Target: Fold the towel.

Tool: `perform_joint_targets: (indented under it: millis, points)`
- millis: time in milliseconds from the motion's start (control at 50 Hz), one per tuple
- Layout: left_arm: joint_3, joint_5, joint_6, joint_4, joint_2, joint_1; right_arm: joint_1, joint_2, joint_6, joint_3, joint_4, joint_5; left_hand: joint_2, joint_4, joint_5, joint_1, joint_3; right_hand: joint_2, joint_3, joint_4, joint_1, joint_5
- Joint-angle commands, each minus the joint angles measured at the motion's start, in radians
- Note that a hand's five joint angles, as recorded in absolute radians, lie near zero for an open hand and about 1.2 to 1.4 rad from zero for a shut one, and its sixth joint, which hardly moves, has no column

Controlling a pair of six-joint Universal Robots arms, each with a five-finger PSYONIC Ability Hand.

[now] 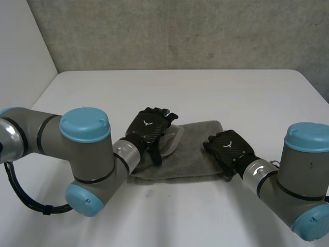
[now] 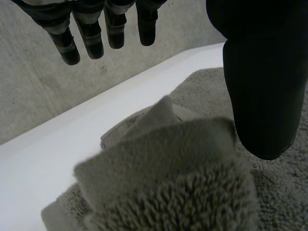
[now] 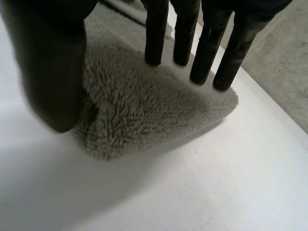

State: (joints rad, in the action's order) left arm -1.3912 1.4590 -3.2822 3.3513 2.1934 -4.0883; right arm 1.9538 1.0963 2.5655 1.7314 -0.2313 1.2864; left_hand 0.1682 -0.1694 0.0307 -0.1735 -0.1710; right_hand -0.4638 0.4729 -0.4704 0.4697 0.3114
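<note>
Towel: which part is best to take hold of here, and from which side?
Probably the raised fold at the left end of the towel, under the open left hand: it stands up off the table, so thumb and fingers can close on it from above. The corner under the right hand is bunched and raised too, also easy to pinch.
</note>
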Motion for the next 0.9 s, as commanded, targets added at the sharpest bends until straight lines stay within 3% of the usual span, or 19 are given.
perform_joint_targets:
  millis: [20, 80, 180, 240, 520, 640, 740, 780, 900]
  points:
    - [0.021, 0.030, 0.001, 0.004, 0.040, -0.014, -0.006, -0.018, -0.045, -0.003, -0.010, 0.005, 0.057, -0.056, 0.020, -0.052, -0.054, -0.323, 0.314, -0.316, 0.317, 0.301]
    - [0.040, 0.173, -0.007, 0.002, 0.058, -0.044, -0.015, -0.016, -0.077, -0.001, -0.022, 0.031, 0.075, -0.073, 0.038, -0.069, -0.072, -0.627, 0.618, -0.621, 0.621, 0.605]
    - [0.029, 0.286, -0.034, 0.002, 0.057, -0.058, -0.018, -0.015, -0.103, -0.003, -0.034, 0.057, 0.075, -0.073, 0.038, -0.069, -0.072, -0.932, 0.922, -0.925, 0.926, 0.909]
    - [0.008, 0.326, -0.068, -0.003, 0.052, -0.058, -0.018, -0.015, -0.119, -0.003, -0.039, 0.065, 0.072, -0.071, 0.035, -0.066, -0.069, -0.932, 0.923, -0.926, 0.927, 0.910]
    - [-0.138, 0.337, -0.096, 0.000, -0.084, 0.011, 0.014, 0.043, -0.312, -0.093, -0.033, 0.057, 0.054, -0.053, 0.017, -0.049, -0.051, -0.932, 0.923, -0.926, 0.927, 0.910]
    - [-0.187, 0.339, -0.094, 0.000, -0.187, 0.008, 0.232, -0.024, -0.350, -0.262, -0.036, -0.006, 0.045, -0.044, 0.008, -0.040, -0.043, -0.932, 0.923, -0.926, 0.927, 0.910]
    - [-0.221, 0.353, -0.088, 0.000, -0.236, -0.044, 0.343, -0.131, -0.364, -0.377, 0.001, -0.093, 0.042, -0.041, 0.005, -0.037, -0.040, -0.932, 0.923, -0.926, 0.927, 0.910]
    - [-0.258, 0.357, -0.076, 0.002, -0.273, -0.119, 0.408, -0.211, -0.419, -0.424, 0.059, -0.160, 0.039, -0.038, 0.002, -0.034, -0.037, -0.932, 0.923, -0.926, 0.927, 0.910]
    - [-0.293, 0.351, -0.071, 0.002, -0.304, -0.190, 0.447, -0.294, -0.550, -0.493, 0.138, -0.183, 0.039, -0.038, 0.002, -0.034, -0.037, -0.932, 0.923, -0.926, 0.927, 0.910]
